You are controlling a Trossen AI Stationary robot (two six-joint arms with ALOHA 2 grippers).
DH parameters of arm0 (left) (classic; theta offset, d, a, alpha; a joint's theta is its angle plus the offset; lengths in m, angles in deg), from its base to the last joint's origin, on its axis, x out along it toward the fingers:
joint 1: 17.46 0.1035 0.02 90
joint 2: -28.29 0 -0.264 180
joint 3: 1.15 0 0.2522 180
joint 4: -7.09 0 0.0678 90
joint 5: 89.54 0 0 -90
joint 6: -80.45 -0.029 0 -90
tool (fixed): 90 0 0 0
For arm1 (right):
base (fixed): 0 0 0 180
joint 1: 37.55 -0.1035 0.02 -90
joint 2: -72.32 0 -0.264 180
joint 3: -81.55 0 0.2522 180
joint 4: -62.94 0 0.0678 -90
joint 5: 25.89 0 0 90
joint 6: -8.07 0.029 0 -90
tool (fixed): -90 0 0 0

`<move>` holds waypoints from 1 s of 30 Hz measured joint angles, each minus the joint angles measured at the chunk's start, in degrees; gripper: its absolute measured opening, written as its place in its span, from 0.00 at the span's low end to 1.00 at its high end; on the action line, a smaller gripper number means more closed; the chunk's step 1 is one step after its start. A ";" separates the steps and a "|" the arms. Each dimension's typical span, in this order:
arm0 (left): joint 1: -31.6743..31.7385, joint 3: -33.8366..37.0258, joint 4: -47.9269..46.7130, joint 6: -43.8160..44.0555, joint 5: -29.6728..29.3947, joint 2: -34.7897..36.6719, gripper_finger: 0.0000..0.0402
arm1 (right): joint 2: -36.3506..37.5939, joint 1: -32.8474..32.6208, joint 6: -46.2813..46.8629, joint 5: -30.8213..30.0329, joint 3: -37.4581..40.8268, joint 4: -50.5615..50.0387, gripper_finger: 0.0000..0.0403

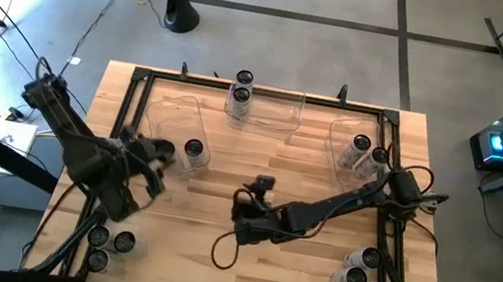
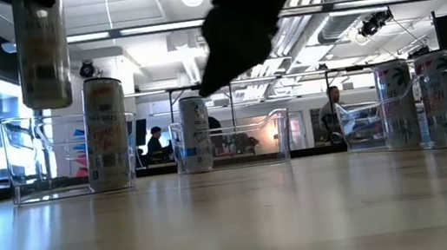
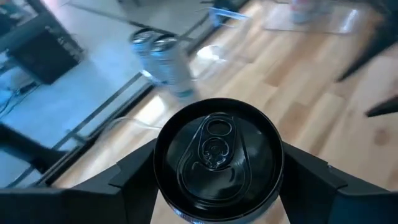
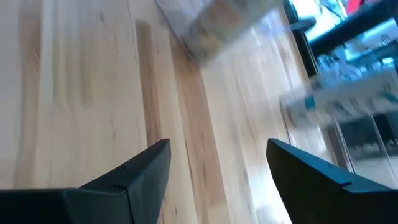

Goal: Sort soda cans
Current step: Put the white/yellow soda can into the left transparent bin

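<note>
My left gripper [image 1: 156, 153] is shut on a soda can [image 3: 217, 155] with a dark round top. It holds the can in the air next to the left clear bin [image 1: 174, 119]; the low view shows that can [image 2: 42, 50] well above the table. One can [image 1: 193, 149] stands in the left bin. Two cans [image 1: 242, 87] stand in the far bin and two [image 1: 370, 150] in the right bin. My right gripper [image 1: 255, 194] hovers open over the middle of the table and holds nothing [image 4: 217, 168]. My left gripper pinches the can's side wall just under its top rim [image 3: 163, 163], one finger [image 3: 134, 174] on each side. The fingers come at a slant, more from the side than from above, pointing across the can. The can is upright and lifted clear of the table [image 2: 42, 50].
Three cans [image 1: 108, 245] stand at the table's near left corner and several [image 1: 362, 273] at its near right corner. A black frame [image 1: 140, 78] runs round the table. Bare wood lies in the middle, between the bins and the near edge.
</note>
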 joint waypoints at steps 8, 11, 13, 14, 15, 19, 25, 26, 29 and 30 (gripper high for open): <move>2.20 4.97 0.82 -1.30 -0.64 10.85 0.63 | 0.07 -1.66 7.74 -2.10 4.26 -2.87 0.64; 2.78 11.04 3.90 0.77 -0.47 14.36 0.63 | 0.05 -1.66 7.86 -2.68 5.16 -2.35 0.64; 2.76 15.39 7.52 0.84 -0.28 16.51 0.63 | 0.05 -1.69 7.58 -2.79 5.57 -1.97 0.64; 2.76 17.58 9.67 0.66 -0.28 17.43 0.63 | 0.04 -1.70 7.39 -2.75 5.67 -2.13 0.64; 2.79 19.64 11.99 0.39 -0.36 18.08 0.63 | 0.01 -1.73 7.33 -2.70 5.72 -2.17 0.64; 2.80 26.71 20.30 -1.75 -0.37 19.66 0.63 | 0.01 -1.67 6.89 -2.73 5.72 -1.92 0.64; 3.09 32.59 31.50 -9.02 -0.50 19.78 0.63 | -0.02 -0.88 3.63 -1.55 5.70 2.03 0.64; 3.33 33.15 32.90 -9.99 -0.40 19.74 0.63 | -0.02 -0.76 2.78 -1.13 5.70 2.94 0.64; 4.04 34.31 35.95 -13.17 0.45 19.77 0.65 | -0.02 -0.66 1.05 -0.83 5.70 5.00 0.64; 4.28 34.72 37.07 -14.43 0.79 19.75 0.66 | -0.02 -0.64 0.59 -0.71 5.70 5.26 0.64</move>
